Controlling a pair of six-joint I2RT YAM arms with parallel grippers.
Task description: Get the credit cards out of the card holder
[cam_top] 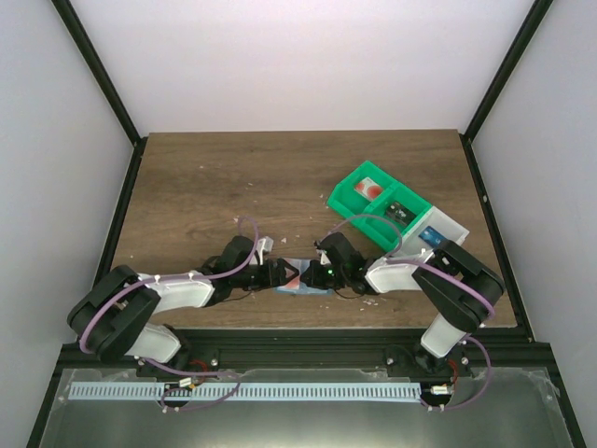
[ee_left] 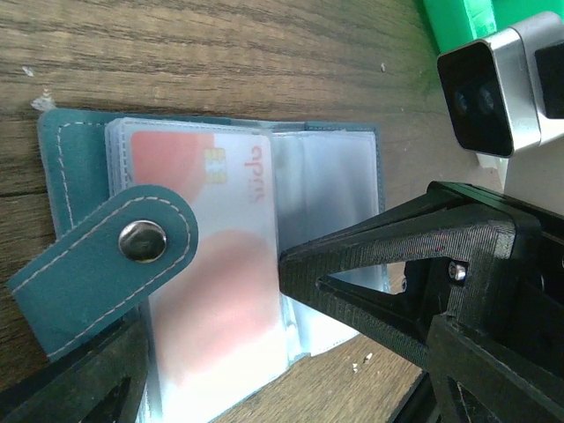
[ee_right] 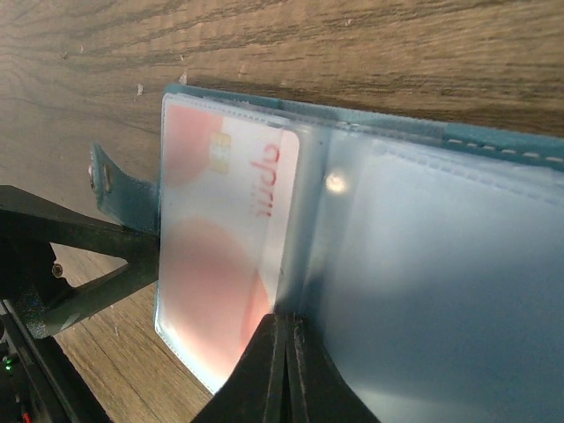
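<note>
step: extraction starting | open teal-blue fabric card holder lying at table's 6 o'clock, pale red-marked plastic credit card sitting sleeved inside | right end effector closed, pressing fold from 3 o'clock | left end effector gaping empty at 9 o'clock | next: likely pinching card edge

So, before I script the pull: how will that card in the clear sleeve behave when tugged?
The credit card lies flat with crisp edges, so probably stiff and light. Its glossy face against the plastic sleeve suggests it may slide, though perhaps cling. The thin card holder would likely drag along unless pinned.
</note>
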